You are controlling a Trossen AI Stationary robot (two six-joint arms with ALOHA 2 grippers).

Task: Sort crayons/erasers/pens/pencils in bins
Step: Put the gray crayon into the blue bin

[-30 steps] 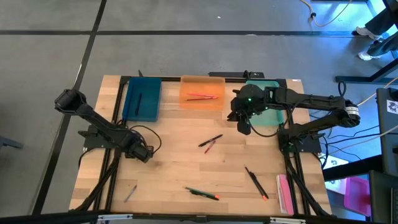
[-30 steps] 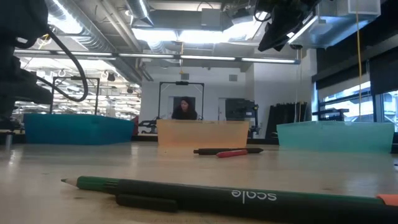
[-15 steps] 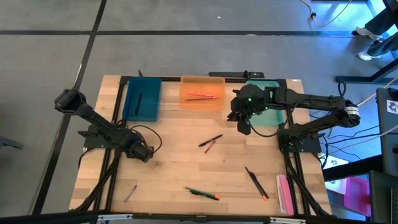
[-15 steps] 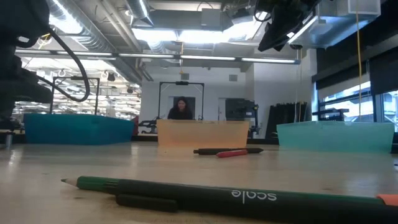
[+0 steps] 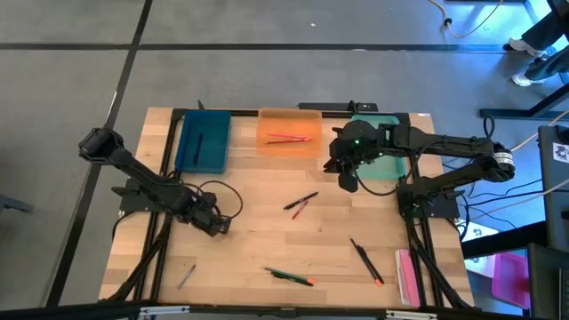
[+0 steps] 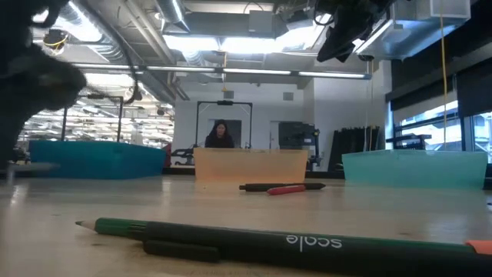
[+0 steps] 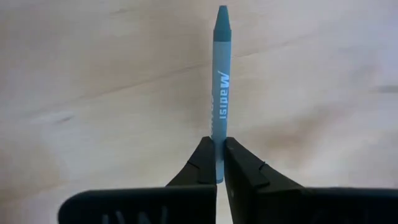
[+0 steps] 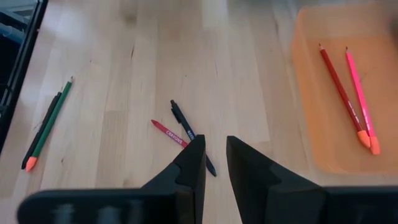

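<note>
A blue-grey crayon [image 7: 221,81] is in my left gripper [image 7: 215,163], which is shut on it over the table's left half [image 5: 216,224]. My right gripper [image 8: 214,152] hangs high at the left edge of the mint bin [image 5: 384,167], fingers slightly apart with nothing between them. The teal bin [image 5: 213,151] holds a dark stick [image 5: 198,142]. The orange bin [image 5: 276,120] holds two red sticks [image 8: 348,93]. Loose on the wood lie a black pen with a red crayon [image 5: 300,204], a green pencil with a black stick [image 5: 289,276], a black pen [image 5: 365,260] and a grey stick [image 5: 185,276]. My left gripper pinches the crayon's blunt end [image 7: 217,146] between its two fingers [image 7: 200,165]. The fingers come from above, pointing steeply down. The rest of the crayon sticks out past the fingertips, its pointed tip [image 7: 222,12] farthest from them. Whether it is clear of the table I cannot tell.
A pink flat object [image 5: 404,274] lies by the table's right edge. Black frame rails run along the table's left and right sides. Bare wood lies between the bins and the loose sticks. A person stands in the room far behind the orange bin [image 6: 250,165].
My left gripper has gone a little toward the table's right edge and risen slightly, turning as it went; its cable loop has swung out to the right. My right arm has kept still.
</note>
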